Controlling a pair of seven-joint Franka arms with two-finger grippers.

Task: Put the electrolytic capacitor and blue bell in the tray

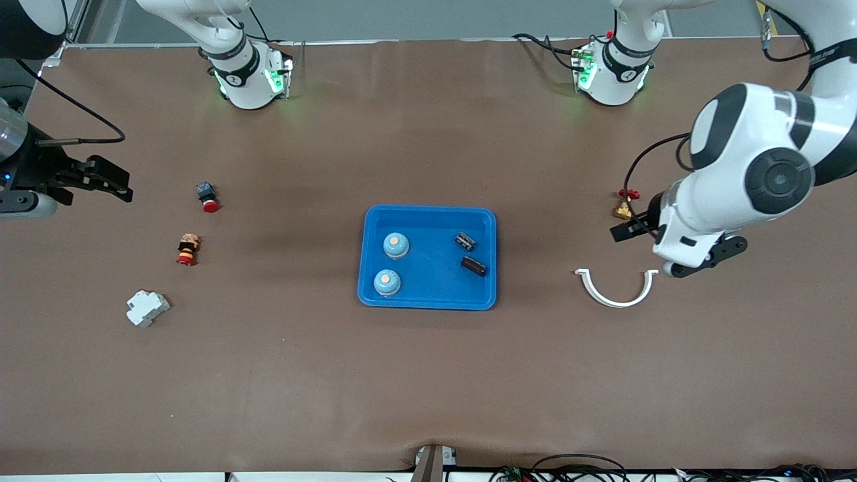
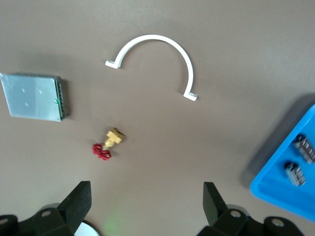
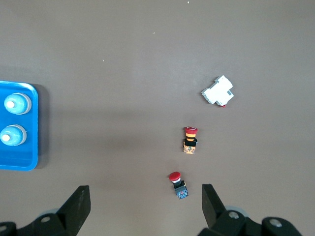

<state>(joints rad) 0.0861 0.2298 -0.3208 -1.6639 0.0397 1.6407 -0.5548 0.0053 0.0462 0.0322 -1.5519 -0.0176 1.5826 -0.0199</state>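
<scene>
The bright-blue tray [image 1: 432,281] lies mid-table. In it stand two blue bells [image 1: 396,245] [image 1: 387,282] and lie two dark electrolytic capacitors [image 1: 465,240] [image 1: 473,266]. My left gripper [image 1: 626,231] is open and empty, up over the table toward the left arm's end, by a brass valve. In the left wrist view [image 2: 146,201] the tray's corner [image 2: 275,189] and both capacitors [image 2: 305,147] [image 2: 294,174] show. My right gripper [image 1: 127,186] is open and empty over the right arm's end. The right wrist view [image 3: 142,204] shows the tray [image 3: 19,160] with both bells [image 3: 17,103] [image 3: 12,135].
Toward the left arm's end lie a white half-ring [image 1: 616,291], a brass valve with a red handle [image 1: 622,211] and a grey metal box [image 2: 34,97]. Toward the right arm's end lie two red push-buttons [image 1: 207,196] [image 1: 188,250] and a white breaker [image 1: 147,308].
</scene>
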